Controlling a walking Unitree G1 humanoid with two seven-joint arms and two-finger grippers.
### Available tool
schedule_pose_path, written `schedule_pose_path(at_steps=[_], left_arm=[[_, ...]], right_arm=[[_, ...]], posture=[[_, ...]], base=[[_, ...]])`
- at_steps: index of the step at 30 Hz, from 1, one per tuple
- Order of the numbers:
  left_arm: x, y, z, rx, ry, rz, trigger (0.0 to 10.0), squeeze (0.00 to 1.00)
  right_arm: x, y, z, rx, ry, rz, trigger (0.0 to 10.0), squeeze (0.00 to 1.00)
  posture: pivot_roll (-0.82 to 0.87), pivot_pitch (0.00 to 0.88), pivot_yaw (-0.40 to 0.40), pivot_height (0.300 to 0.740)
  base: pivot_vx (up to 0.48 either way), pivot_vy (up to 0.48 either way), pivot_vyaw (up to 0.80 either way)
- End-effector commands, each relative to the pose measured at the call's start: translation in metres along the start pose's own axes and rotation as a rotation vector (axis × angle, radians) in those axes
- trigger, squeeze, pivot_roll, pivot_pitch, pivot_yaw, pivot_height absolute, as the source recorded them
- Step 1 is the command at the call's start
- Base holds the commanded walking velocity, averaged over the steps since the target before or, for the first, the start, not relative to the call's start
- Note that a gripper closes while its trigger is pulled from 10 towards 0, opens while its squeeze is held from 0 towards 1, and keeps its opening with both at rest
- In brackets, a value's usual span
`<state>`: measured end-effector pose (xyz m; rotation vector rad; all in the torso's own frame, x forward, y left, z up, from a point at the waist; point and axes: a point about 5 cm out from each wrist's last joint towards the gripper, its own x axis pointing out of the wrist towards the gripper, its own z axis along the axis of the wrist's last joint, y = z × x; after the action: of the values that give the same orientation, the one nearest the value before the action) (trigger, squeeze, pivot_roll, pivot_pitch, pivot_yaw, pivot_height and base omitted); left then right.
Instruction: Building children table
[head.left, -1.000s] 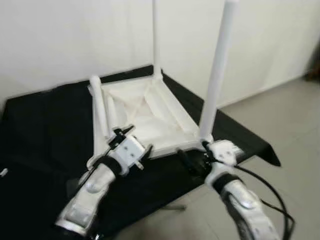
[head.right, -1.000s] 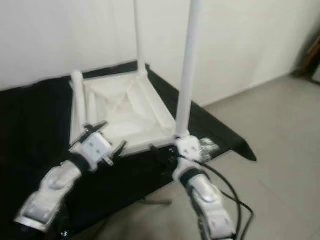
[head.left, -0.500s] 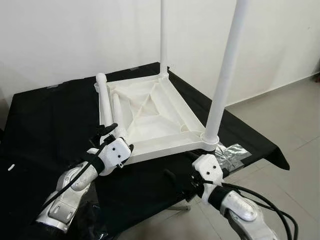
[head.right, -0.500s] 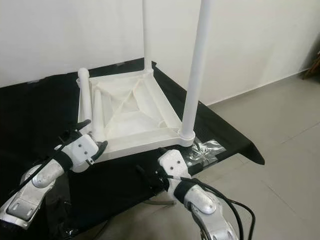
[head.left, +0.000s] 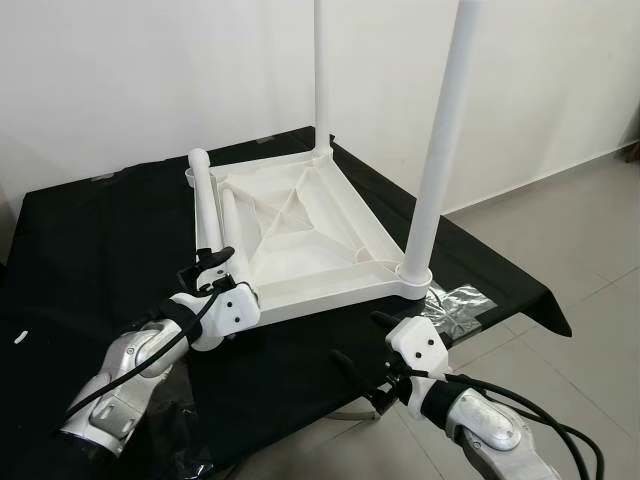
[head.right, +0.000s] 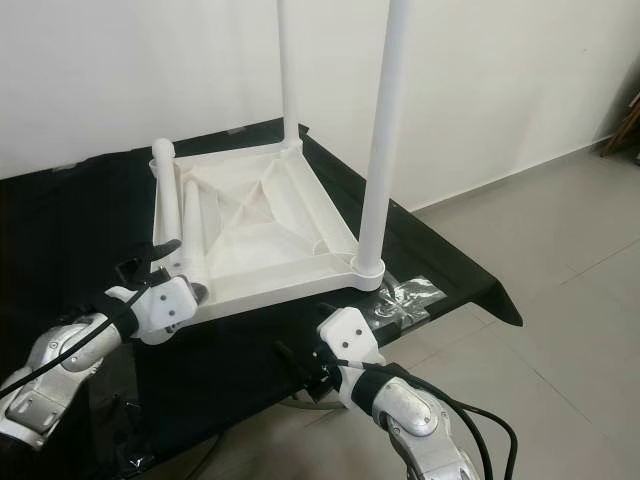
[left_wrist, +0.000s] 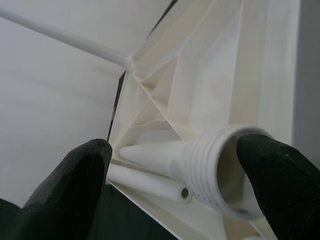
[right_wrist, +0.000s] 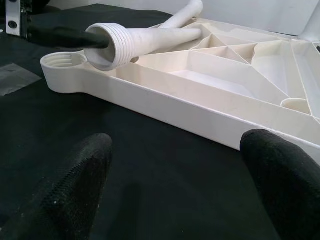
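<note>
The white children's table top (head.left: 300, 235) lies upside down on a black-covered table (head.left: 90, 240). One white leg (head.left: 440, 150) stands screwed into its near right corner and another (head.left: 322, 70) into the far corner. Two loose legs (head.left: 205, 200) lie along its left side. My left gripper (head.left: 212, 268) is at the near left corner, open, one finger inside and one outside a loose leg's threaded end (left_wrist: 220, 170). An empty threaded socket (right_wrist: 62, 60) sits beside that end. My right gripper (head.left: 365, 345) hovers open over the black cloth, short of the top's front edge.
A crumpled clear plastic bag (head.left: 455, 305) lies on the cloth by the near right corner. The white wall (head.left: 150, 70) stands close behind the table. Grey tiled floor (head.left: 590, 230) opens to the right. A black cable (head.left: 540, 420) trails from my right arm.
My right gripper has drawn back from the base of the near right leg toward the table's front edge. The left gripper stays at the loose leg's threaded end. The camera has shifted.
</note>
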<state>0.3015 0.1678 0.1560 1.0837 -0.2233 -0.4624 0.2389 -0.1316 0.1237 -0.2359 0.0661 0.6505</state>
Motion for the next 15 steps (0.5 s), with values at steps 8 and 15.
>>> schedule_pose_path(at_steps=[8, 15], left_arm=[[0.005, -0.006, -0.008, 0.086, 0.050, -0.050, 10.0, 0.00], [0.016, 0.000, -0.005, 0.071, 0.067, 0.009, 10.0, 0.00]], right_arm=[[0.000, 0.004, 0.004, -0.005, -0.004, 0.022, 10.0, 0.00], [0.001, 0.005, 0.004, -0.005, -0.005, 0.023, 10.0, 0.00]], posture=[[-0.08, 0.026, 0.024, 0.740], [-0.08, 0.028, 0.028, 0.740]], base=[[0.000, 0.000, 0.00], [0.000, 0.000, 0.00]])
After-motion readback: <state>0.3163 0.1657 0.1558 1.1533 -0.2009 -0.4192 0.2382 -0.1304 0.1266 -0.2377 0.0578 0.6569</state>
